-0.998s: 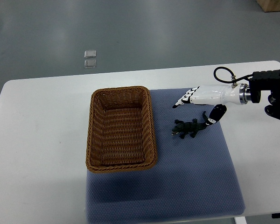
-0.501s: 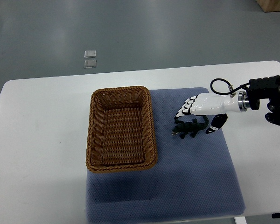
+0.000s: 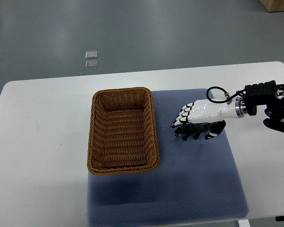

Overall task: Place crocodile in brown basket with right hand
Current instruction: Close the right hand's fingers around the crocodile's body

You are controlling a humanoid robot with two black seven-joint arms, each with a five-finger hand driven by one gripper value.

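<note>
Now my right hand (image 3: 199, 112) has come down over the crocodile (image 3: 189, 132) beside the basket (image 3: 92, 137), fingers (image 3: 184, 113) apart; next I close them

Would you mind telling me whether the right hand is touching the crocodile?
Cannot tell. In the top view the right hand overlaps the crocodile from above, which hides any contact or gap between them.
</note>
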